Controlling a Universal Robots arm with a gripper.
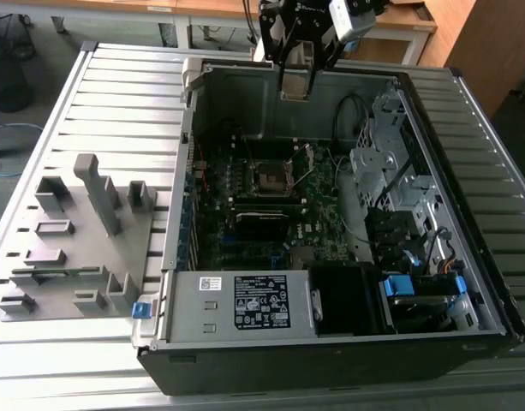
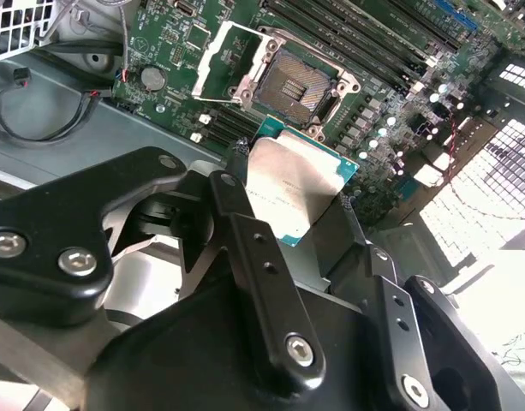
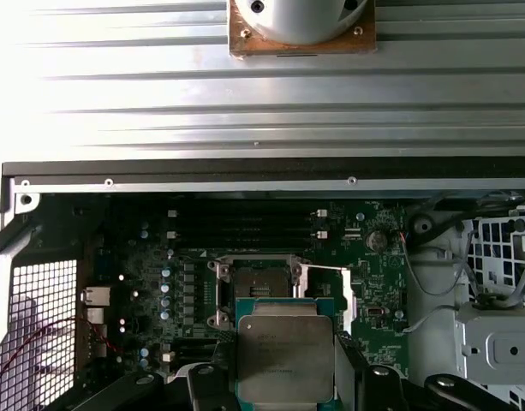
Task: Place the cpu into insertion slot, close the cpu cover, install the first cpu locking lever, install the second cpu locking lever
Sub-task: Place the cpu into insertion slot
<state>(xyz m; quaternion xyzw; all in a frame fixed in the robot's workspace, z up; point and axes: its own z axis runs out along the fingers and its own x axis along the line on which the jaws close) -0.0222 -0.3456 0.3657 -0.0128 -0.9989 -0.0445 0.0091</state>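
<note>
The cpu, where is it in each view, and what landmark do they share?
Exterior view: cpu in the gripper, above the case wall.
Second wrist view: cpu between the fingers, before the open socket.
First wrist view: cpu, partly hiding the socket.
Shared landmark: the socket.

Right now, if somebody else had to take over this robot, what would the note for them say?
Gripper: shut on the cpu, holding it in the air over the green motherboard, close to the socket.
CPU socket: empty, its contacts bare.
CPU cover: swung open beside the socket.
Done: the cpu is in the gripper's hold.
Left: none of the four steps is finished. The cpu is not in the socket and the cover is not closed.
</note>
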